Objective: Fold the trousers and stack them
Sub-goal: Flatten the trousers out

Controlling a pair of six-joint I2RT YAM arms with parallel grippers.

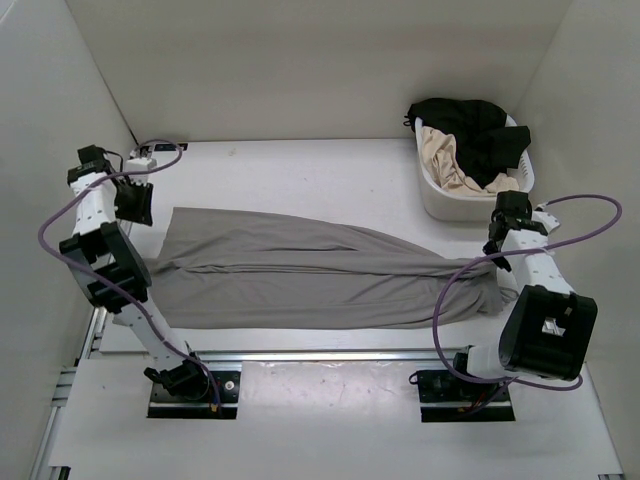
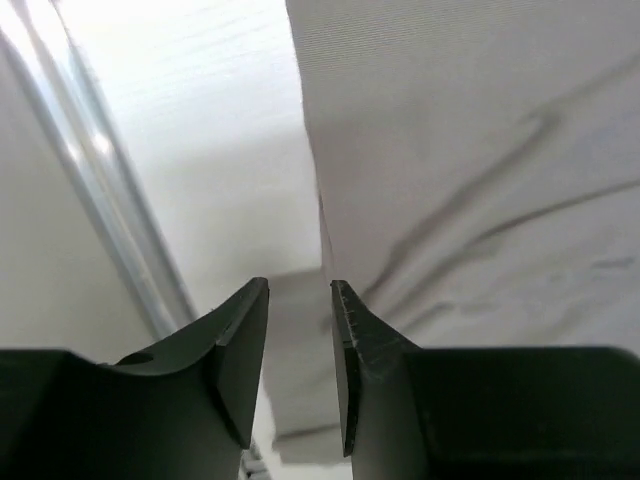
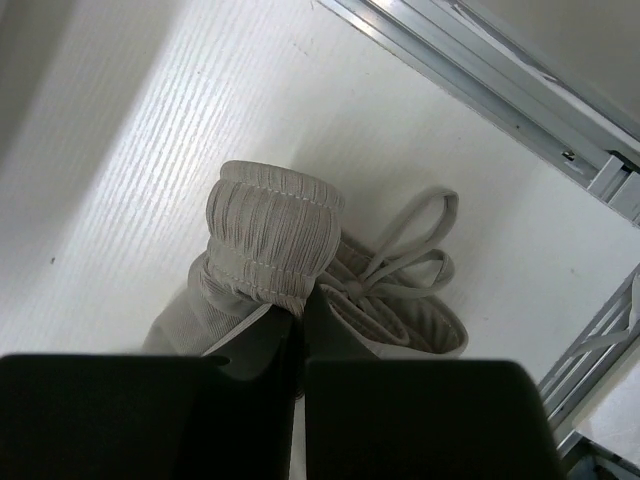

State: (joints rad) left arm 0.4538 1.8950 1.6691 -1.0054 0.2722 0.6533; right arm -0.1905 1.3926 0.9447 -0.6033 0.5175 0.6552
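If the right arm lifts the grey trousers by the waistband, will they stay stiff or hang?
Probably floppy: the trousers lie creased, and the waistband bunches where pinched. Likely light, since the fabric looks thin. Long legs may drag.

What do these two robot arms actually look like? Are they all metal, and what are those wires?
The left arm and right arm are both made of white tube-like segments joined by boxy black housings. A thin purple cable loops loosely alongside each one. Each arm ends in two matte black, wedge-shaped fingers with blunt tips. No logos or markings are visible.
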